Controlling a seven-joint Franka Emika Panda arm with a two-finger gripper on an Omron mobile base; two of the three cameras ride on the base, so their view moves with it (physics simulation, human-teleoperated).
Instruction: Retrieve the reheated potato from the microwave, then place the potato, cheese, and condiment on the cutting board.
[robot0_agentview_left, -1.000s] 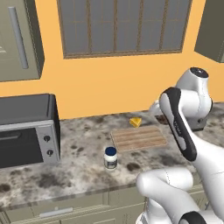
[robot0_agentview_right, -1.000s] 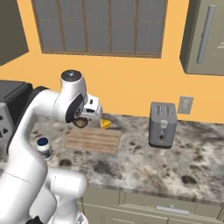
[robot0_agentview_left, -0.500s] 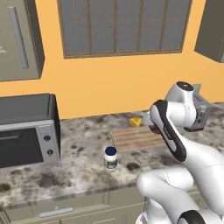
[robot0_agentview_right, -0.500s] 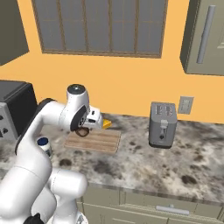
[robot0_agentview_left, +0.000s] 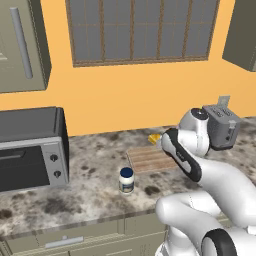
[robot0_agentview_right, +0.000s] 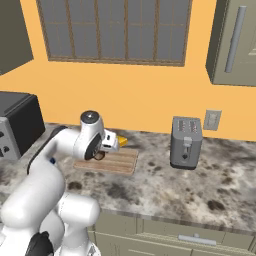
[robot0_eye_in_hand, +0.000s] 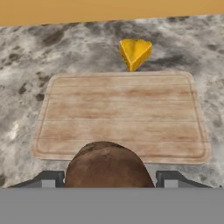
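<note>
Potato (robot0_eye_in_hand: 105, 165) sat between my gripper's (robot0_eye_in_hand: 109, 178) two fingers, a dark brown rough lump in the hand view with a grey fingertip (robot0_eye_in_hand: 49, 178) on either side of it; the jaws stood fairly wide and were pinching it. From that camera I was looking down over the cutting board (robot0_eye_in_hand: 120, 116), which lay bare on the worktop (robot0_eye_in_hand: 26, 57), and the potato hung over the board's nearer long edge.

Cheese (robot0_eye_in_hand: 135, 53) lay on the stone just beyond the board's far long edge, close to it but off the wood, roughly at the middle of that edge. In the right base view the yellow wedge (robot0_agentview_right: 121, 142) peeked out just behind the hand, with the board (robot0_agentview_right: 120, 162) under and in front of it.

Over in the left base view the condiment (robot0_agentview_left: 126, 180), a white jar with a dark blue lid, stood upright near the worktop's front edge, apart from the board (robot0_agentview_left: 150, 159) and off its near left corner. The microwave (robot0_agentview_left: 31, 148) stood at the left end of the worktop, against the wall, its door shut. A grey toaster (robot0_agentview_right: 185, 142) stood upright towards the right, well apart from the board.
</note>
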